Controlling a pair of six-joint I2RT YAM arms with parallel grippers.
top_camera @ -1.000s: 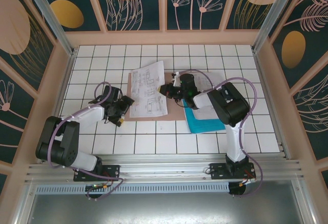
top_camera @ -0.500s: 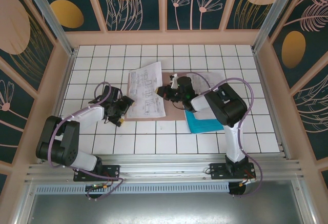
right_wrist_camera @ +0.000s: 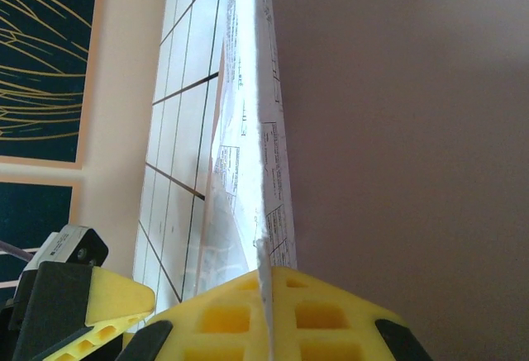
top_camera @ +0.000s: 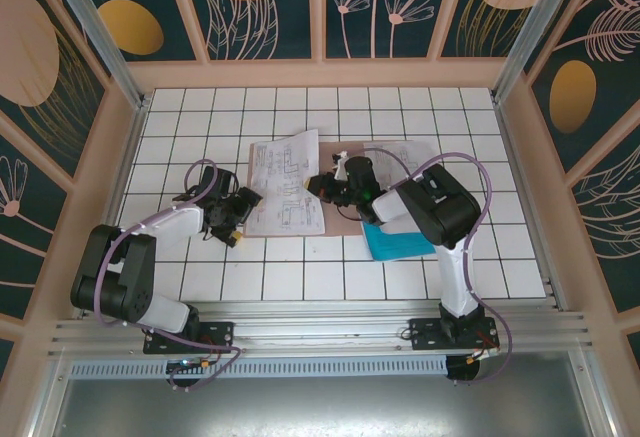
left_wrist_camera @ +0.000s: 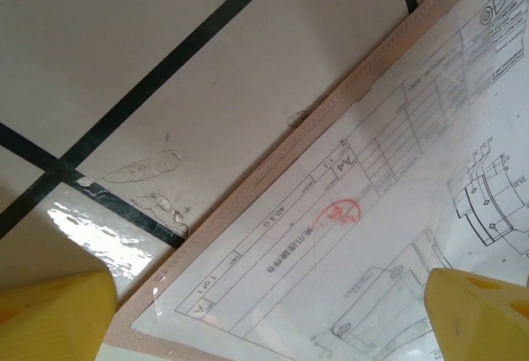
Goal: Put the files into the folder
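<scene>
While right pincer (right_wrist_camera: 264, 311) clamps sheet (top_camera: 287, 182) edge-on | left pincer (left_wrist_camera: 264, 311) wide | folder (top_camera: 345, 221) mostly covered

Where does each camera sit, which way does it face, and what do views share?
Top external: above and behind the bases, looking down on the table, both arms, left gripper, right gripper.
Left wrist: low, facing down at the printed sheet on the folder; open yellow fingertips at the bottom corners.
Right wrist: sighting along the sheet's raised edge, fingers shut on it.
Shared: both wrist views show the sheet and folder.
</scene>
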